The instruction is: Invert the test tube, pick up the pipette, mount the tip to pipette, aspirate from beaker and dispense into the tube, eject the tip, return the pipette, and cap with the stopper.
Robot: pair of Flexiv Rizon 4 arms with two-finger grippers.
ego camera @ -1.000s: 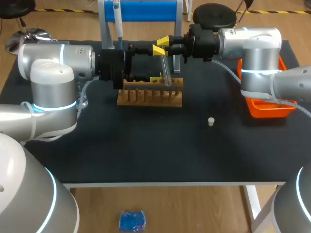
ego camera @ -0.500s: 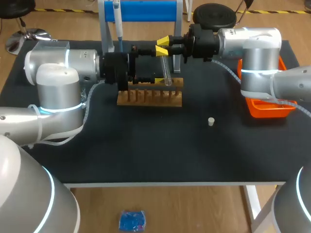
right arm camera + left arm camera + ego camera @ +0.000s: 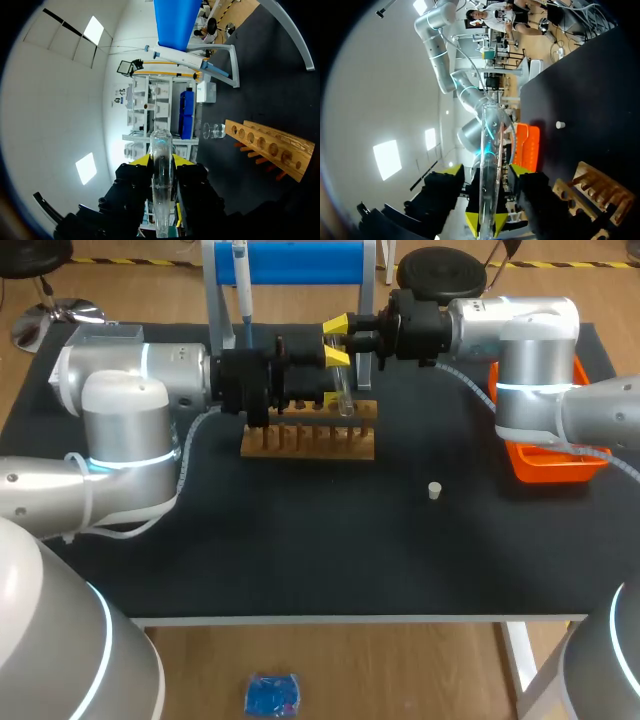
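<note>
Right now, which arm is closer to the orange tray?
Right. The right arm stands right beside the orange tray, hiding part of it; the left arm is far off, beyond the wooden rack.

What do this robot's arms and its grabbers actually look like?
The left arm and right arm are rounded silver-grey segments with glowing light-blue rings at the joints and pale hoses alongside. The left gripper and right gripper are black and blocky, each with two yellow-tipped fingers.

Silver arms (image 3: 120,430), yellow-tipped black fingers (image 3: 335,325)
</note>
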